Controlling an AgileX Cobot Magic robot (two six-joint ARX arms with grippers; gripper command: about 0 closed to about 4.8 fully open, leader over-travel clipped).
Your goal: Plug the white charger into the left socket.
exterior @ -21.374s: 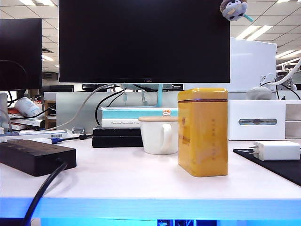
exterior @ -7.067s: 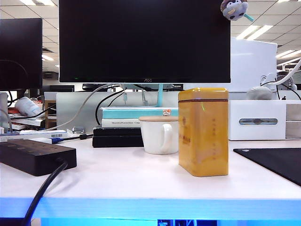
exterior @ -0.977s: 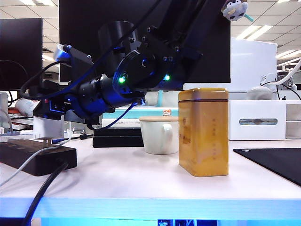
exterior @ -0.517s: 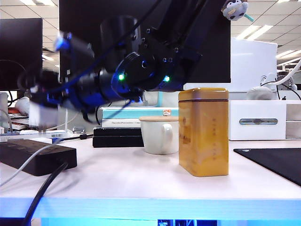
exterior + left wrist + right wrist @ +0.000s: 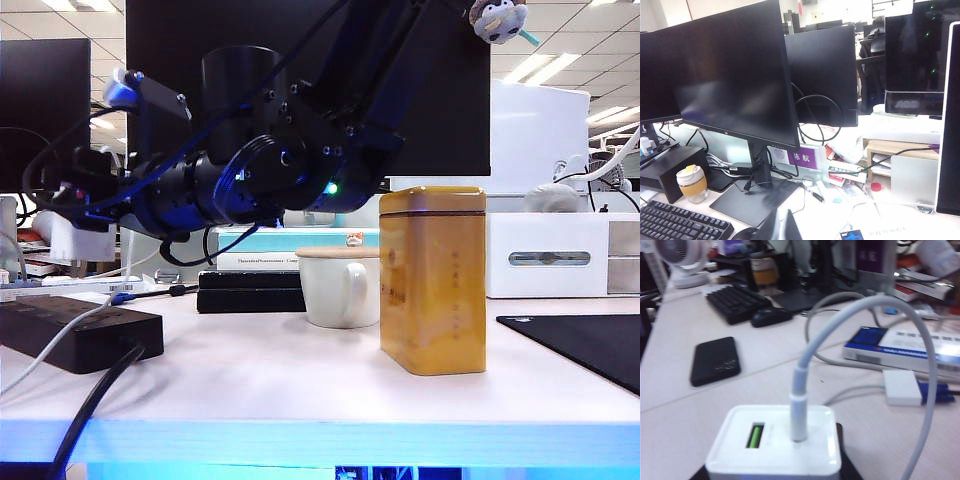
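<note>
the right pincer (image 5: 85, 200) has reached across to the far left of the exterior view and pinches the white charger (image 5: 774, 442), holding it in the air above the black power strip (image 5: 75, 335) on the surface (image 5: 300, 385). its thin white cable (image 5: 865, 330) arcs away. the left pincer (image 5: 780, 231) is pressed together, empty, facing monitors.
</note>
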